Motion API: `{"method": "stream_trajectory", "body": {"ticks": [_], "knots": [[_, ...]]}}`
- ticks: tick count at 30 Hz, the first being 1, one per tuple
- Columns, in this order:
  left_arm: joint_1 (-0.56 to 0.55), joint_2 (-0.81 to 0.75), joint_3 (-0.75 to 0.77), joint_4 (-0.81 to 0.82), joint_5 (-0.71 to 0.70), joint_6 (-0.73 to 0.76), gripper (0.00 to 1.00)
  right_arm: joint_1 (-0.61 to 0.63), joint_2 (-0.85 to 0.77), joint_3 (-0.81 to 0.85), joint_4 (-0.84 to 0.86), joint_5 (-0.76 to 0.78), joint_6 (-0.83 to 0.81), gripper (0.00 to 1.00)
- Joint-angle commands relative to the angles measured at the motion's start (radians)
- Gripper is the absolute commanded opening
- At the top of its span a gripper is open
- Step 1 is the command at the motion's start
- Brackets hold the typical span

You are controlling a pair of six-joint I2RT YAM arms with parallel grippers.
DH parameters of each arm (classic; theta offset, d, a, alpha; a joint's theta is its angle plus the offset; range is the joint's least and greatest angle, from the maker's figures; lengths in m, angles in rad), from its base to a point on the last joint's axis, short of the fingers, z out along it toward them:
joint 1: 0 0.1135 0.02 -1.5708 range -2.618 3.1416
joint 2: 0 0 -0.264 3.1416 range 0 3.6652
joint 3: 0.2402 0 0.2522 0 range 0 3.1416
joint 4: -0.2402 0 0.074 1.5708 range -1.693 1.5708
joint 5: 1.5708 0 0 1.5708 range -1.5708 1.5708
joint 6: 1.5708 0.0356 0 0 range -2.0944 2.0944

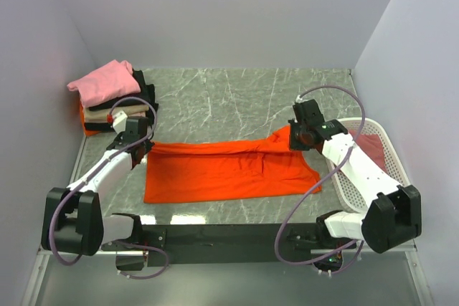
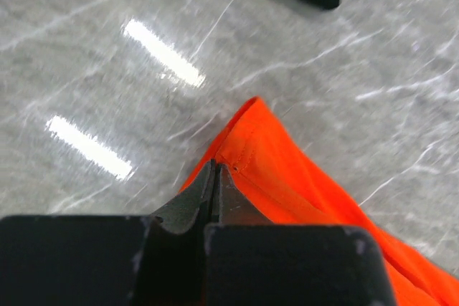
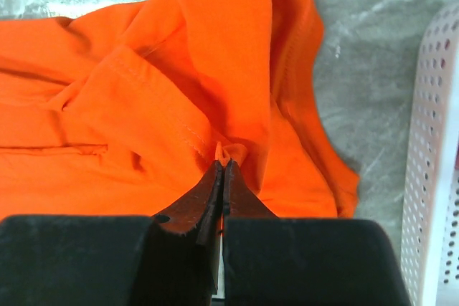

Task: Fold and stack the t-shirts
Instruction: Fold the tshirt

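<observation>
The orange t-shirt point(image 1: 229, 170) lies spread across the middle of the table, folded lengthwise. My left gripper point(image 1: 140, 147) is shut on its far left corner; the wrist view shows the closed jaws pinching the hem of the orange t-shirt point(image 2: 287, 177). My right gripper point(image 1: 300, 138) is shut on a bunched fold at the shirt's far right corner, lifted slightly; the orange t-shirt point(image 3: 179, 91) fills its wrist view. A stack of folded shirts stands at the back left, with a pink shirt point(image 1: 104, 82) on top, then beige and black ones.
A white lattice basket point(image 1: 387, 155) stands at the right, under my right arm, with a dusty red shirt point(image 1: 371, 145) inside; its wall shows in the right wrist view point(image 3: 434, 177). Grey walls close in on both sides.
</observation>
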Motion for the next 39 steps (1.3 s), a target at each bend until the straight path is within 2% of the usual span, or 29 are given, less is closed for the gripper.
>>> {"method": "stream_trajectory", "body": {"ticks": [1, 8, 15, 16, 17, 19, 20, 23, 24, 28, 30, 35, 39], "knots": [[-0.011, -0.045, -0.028, -0.017, -0.004, -0.024, 0.01, 0.012, -0.054, -0.022, -0.040, 0.049, 0.022, 0.00], [-0.029, -0.076, -0.036, -0.075, -0.015, -0.046, 0.01, 0.018, -0.095, -0.039, -0.063, 0.045, 0.030, 0.00], [-0.038, -0.116, -0.070, -0.125, 0.008, -0.075, 0.02, 0.030, -0.071, -0.023, -0.099, 0.072, 0.042, 0.00], [-0.038, -0.120, -0.070, -0.142, 0.011, -0.084, 0.07, 0.032, -0.057, -0.016, -0.111, 0.091, 0.050, 0.00], [-0.038, -0.137, -0.071, -0.155, 0.022, -0.087, 0.22, 0.035, -0.053, -0.007, -0.143, 0.106, 0.057, 0.06], [-0.040, -0.166, -0.076, -0.191, 0.033, -0.098, 0.38, 0.058, -0.039, 0.012, -0.180, 0.178, 0.082, 0.21], [-0.042, -0.205, -0.082, -0.202, 0.047, -0.110, 0.53, 0.067, -0.037, 0.020, -0.212, 0.197, 0.089, 0.33], [-0.045, -0.269, -0.070, -0.248, 0.060, -0.122, 0.69, 0.098, -0.048, 0.039, -0.247, 0.224, 0.113, 0.43], [-0.048, -0.280, -0.063, -0.260, 0.061, -0.122, 0.71, 0.101, -0.054, 0.052, -0.251, 0.226, 0.117, 0.46], [-0.063, -0.283, -0.022, -0.222, 0.074, -0.098, 0.74, 0.109, -0.059, 0.066, -0.179, 0.168, 0.093, 0.50], [-0.086, -0.234, 0.007, -0.195, 0.079, -0.078, 0.74, 0.110, -0.042, 0.061, -0.096, 0.067, 0.074, 0.50], [-0.146, -0.075, 0.078, -0.123, 0.082, -0.057, 0.74, 0.109, 0.082, 0.058, 0.079, -0.061, 0.056, 0.49], [-0.161, 0.010, 0.122, -0.073, 0.106, -0.037, 0.74, 0.109, 0.193, 0.082, 0.153, -0.125, 0.044, 0.48]]}}
